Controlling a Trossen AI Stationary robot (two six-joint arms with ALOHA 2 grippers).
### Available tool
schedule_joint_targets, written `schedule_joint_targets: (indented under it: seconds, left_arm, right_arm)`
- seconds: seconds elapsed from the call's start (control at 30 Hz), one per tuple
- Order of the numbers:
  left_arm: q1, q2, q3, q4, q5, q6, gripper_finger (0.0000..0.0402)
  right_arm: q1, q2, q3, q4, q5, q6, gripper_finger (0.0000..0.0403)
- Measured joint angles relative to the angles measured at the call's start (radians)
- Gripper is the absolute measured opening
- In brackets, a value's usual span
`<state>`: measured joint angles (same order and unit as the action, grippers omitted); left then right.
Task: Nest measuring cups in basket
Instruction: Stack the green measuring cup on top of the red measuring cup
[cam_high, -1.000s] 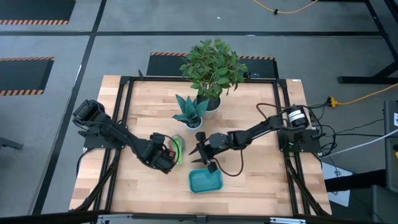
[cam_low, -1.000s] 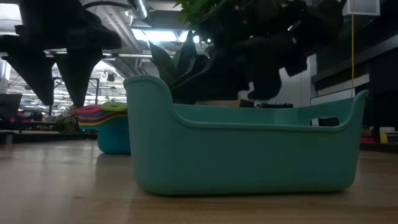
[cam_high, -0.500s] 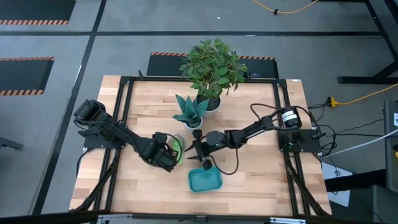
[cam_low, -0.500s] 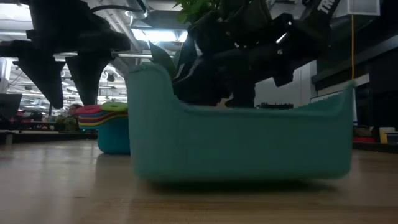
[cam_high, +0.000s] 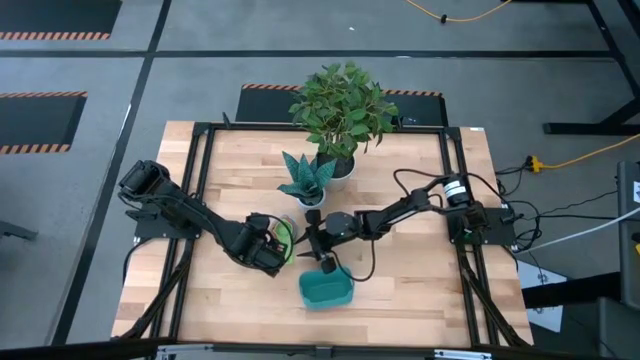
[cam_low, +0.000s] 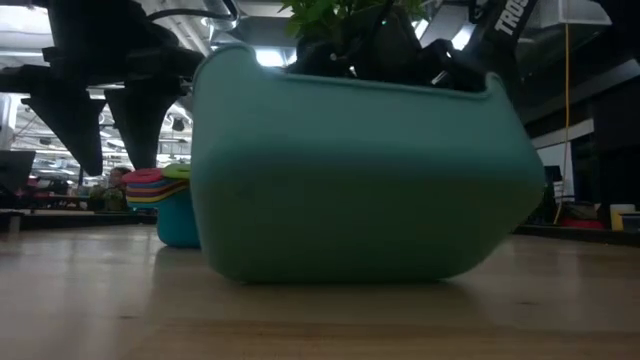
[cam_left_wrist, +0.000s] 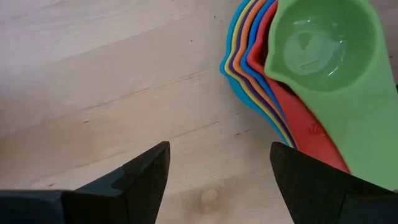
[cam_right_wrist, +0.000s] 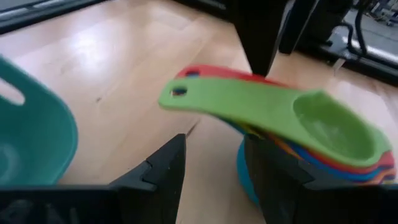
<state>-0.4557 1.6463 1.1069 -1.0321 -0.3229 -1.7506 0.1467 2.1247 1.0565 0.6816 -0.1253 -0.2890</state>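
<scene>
The stack of measuring cups (cam_high: 285, 236) sits already nested on the wooden worktop (cam_high: 400, 290), green cup on top, just beside the left claw (cam_high: 268, 252). In the left wrist view that claw's fingers stand apart over bare wood with the cups (cam_left_wrist: 311, 81) just ahead of them, gripping nothing.

The change is on the other side. A second ago the teal basket (cam_high: 327, 290) lay flat and squared to the worktop's edge; now it has shifted slightly toward the left arm, and in the low view it is tipped up, its base (cam_low: 350, 180) turned toward the camera. The right claw (cam_high: 322, 252) has moved in from farther right and now hangs at the basket's far rim, between the basket and the cups. Its wrist view shows its fingers parted, empty, with the green cup's handle (cam_right_wrist: 236, 102) straight ahead and a slice of the basket (cam_right_wrist: 31, 137) off to one side.

It looks as though the right arm has nudged or tilted the basket while reaching for the cups. The cups are still outside it, so the transfer has yet to be made, and the tilted basket may need to settle flat first.
</scene>
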Motion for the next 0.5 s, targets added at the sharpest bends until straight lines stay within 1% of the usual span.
schedule_joint_targets:
  seconds: [0.13, 0.33, 0.5]
  left_arm:
    - [0.0, 0.0, 0.0, 0.0, 0.004, 0.001, 0.0271]
    - [-0.004, 0.0, 0.0, 0.0, 0.075, 0.01, 0.0271]
    - [-0.01, 0.0, 0.0, 0.001, 0.079, 0.007, 0.0271]
  right_arm:
    - [0.002, -0.009, 0.002, 0.006, -0.007, 0.001, 0.0169]
    - [0.014, -0.009, 0.002, 0.003, -0.008, 0.034, 0.0169]
    - [0.029, -0.009, 0.002, 0.01, -0.009, 0.026, 0.0169]
